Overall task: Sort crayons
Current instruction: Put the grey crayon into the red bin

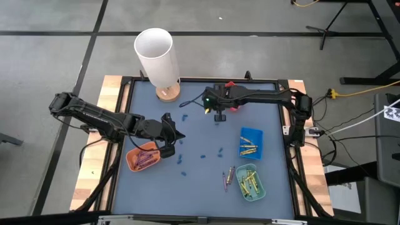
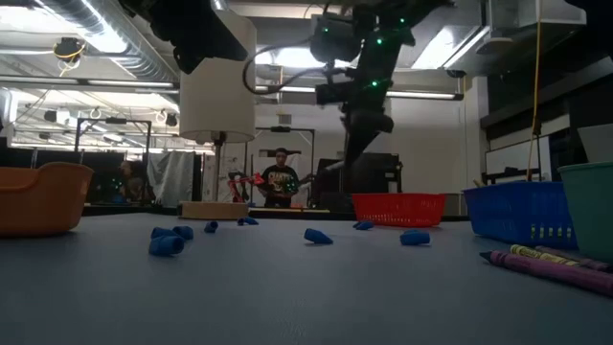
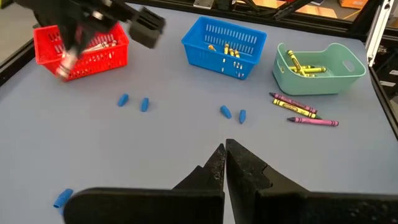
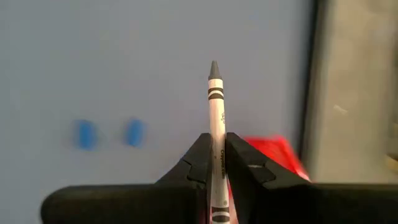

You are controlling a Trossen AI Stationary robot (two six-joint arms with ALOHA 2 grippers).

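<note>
While my right gripper (image 4: 216, 163) hangs over the far middle of the table (image 1: 200, 134), its fingers are pinched on a silver-grey crayon (image 4: 216, 118) that stands up between them, its pointed tip poking out past the fingertips. Just beside and below this gripper sits the red basket (image 3: 84, 48), at the far edge of the table, with pale crayons lying inside it.

My left gripper (image 3: 224, 163) is over the near left part of the table, right beside the orange tray (image 1: 143, 157), which holds a few purple-pink crayons. Its fingers are pressed together with nothing between them.

Over on the right, the blue basket (image 1: 251, 141) holds gold-orange crayons (image 3: 227, 50), and nearer than it the green tray (image 1: 250, 182) holds yellow crayons (image 3: 307, 66). A few loose crayons (image 1: 229, 177) lie on the table just left of the green tray, in purple-pink and yellow, well apart from both my grippers.

Small blue bits (image 1: 214, 152) are scattered across the middle of the table. A white tube (image 1: 156, 55) stands upright on a wooden base at the far left.
</note>
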